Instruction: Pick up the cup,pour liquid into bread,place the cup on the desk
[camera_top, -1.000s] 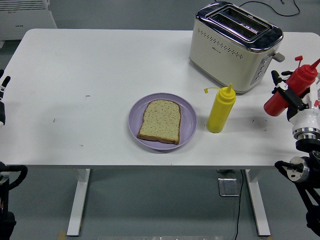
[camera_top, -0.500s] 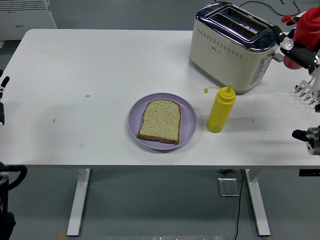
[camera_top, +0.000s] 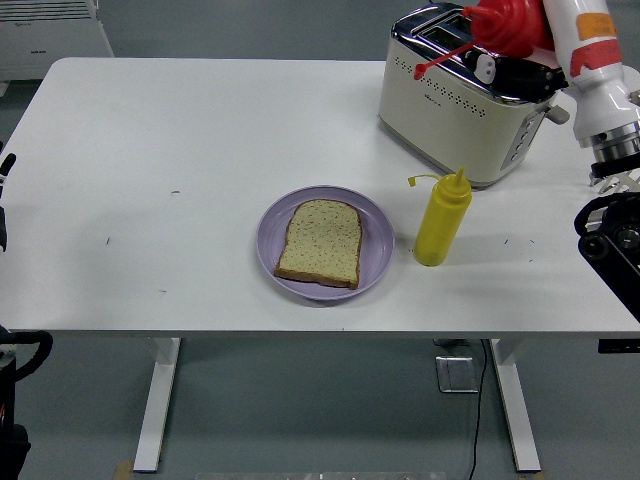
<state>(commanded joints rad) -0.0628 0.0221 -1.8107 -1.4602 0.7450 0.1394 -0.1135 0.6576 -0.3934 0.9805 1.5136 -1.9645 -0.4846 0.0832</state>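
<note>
My right hand (camera_top: 520, 62) is shut on a red squeeze bottle (camera_top: 508, 22), held high in front of the toaster and tipped with its nozzle pointing left. A slice of bread (camera_top: 320, 242) lies on a purple plate (camera_top: 372, 215) at the table's middle, well down and left of the bottle. A yellow squeeze bottle (camera_top: 441, 220) stands upright just right of the plate. My left arm (camera_top: 5, 190) rests at the left edge; its fingers cannot be made out.
A cream and chrome toaster (camera_top: 465, 95) stands at the back right, behind the red bottle. Its cable runs off the far edge. The white table (camera_top: 150, 150) stretches left of the plate.
My right hand has lifted the red bottle from low at the right edge up and leftward, over the toaster, tilting its nozzle to the left.
</note>
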